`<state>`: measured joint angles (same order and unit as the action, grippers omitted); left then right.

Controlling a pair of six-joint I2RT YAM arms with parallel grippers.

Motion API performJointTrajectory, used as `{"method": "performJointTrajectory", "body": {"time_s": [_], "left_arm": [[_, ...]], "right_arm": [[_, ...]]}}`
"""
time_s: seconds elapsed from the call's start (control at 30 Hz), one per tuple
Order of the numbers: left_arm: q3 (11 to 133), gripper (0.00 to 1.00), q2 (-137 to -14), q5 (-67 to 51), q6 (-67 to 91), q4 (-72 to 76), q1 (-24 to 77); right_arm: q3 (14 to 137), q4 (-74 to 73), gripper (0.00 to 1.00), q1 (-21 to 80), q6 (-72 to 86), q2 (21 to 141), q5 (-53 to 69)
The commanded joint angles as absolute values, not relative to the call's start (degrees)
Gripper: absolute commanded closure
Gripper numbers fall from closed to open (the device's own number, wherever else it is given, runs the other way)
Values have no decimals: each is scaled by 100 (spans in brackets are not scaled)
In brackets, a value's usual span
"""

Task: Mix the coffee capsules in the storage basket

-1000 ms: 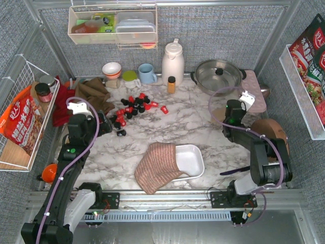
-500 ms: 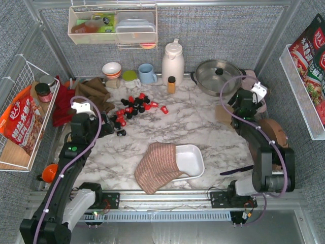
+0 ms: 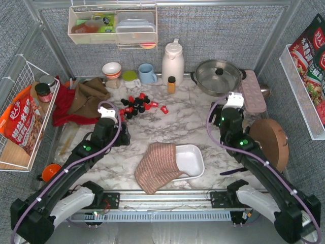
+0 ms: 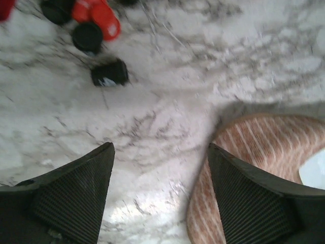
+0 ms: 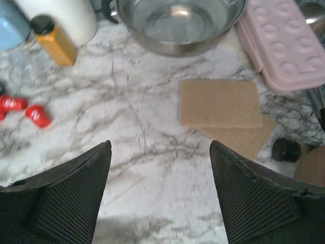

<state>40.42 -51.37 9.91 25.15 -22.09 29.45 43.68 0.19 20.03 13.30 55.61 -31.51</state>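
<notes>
Several red and black coffee capsules (image 3: 136,104) lie loose on the marble at the back left, outside the storage basket (image 3: 195,158). The white basket sits front centre, its left part covered by a striped pink cloth (image 3: 156,168). My left gripper (image 3: 121,133) hovers open between the capsules and the cloth. In the left wrist view it (image 4: 160,152) holds nothing; a black capsule (image 4: 109,73) lies ahead, the cloth (image 4: 254,152) is at the right. My right gripper (image 3: 222,118) stands open over bare marble, with nothing between its fingers (image 5: 160,147); two red capsules (image 5: 38,116) lie far left.
At the back stand a steel pot (image 3: 218,75), a white thermos (image 3: 172,61), an amber bottle (image 3: 171,84) and a blue mug (image 3: 147,73). A pink lidded box (image 3: 252,90) and a round wooden board (image 3: 269,137) are at the right. Cork squares (image 5: 221,104) lie ahead of the right gripper.
Both arms have swung inward. The left gripper moved right from beside the capsules toward the cloth. The right gripper came left and up from the pink box.
</notes>
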Motion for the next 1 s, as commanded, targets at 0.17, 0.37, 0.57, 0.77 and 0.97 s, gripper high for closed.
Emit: {"method": "performJointTrajectory", "body": {"time_s": [0.17,0.37,0.57,0.77,0.97], "left_arm": [[3794,21,-5360,1412,4193,-2997,4381],[3684,25,-5906,1506,5254,-3438,5410],[3287,25,-5622,1666,6138,-3702,6014],[2823,25,-5322,1322,6358,-2980,6184],[2646,26,-5658,1234,6295,-2568,6279]], "right_arm": [[3392,-771,19,2400,1528,4077,-2731],[3333,-676,19,2400,1638,3955,-2475],[3261,-607,18,2399,1753,3961,-2353],[3200,-581,17,2402,1767,3912,-2416],[3199,-610,17,2400,1741,3911,-2499]]}}
